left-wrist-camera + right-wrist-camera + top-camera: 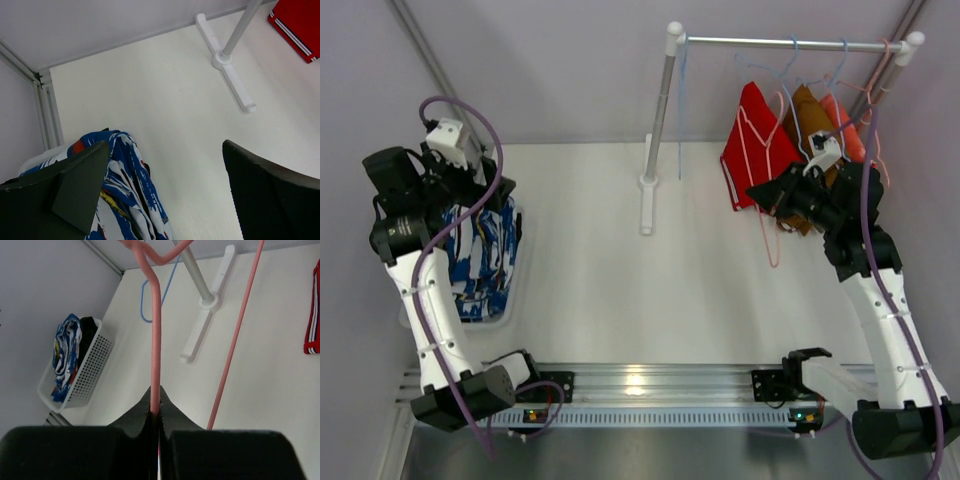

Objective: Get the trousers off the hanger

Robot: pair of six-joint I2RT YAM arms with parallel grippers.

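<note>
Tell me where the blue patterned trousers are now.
In the top view, the blue patterned trousers lie in the white basket at the table's left side, directly under the open left gripper.

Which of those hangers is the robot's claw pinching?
The pink hanger beside the red trousers: its wire runs between the right gripper's shut fingers. The empty blue hanger hangs untouched.

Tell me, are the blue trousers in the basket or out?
In: the blue trousers lie inside the white basket, beside a black garment.
</note>
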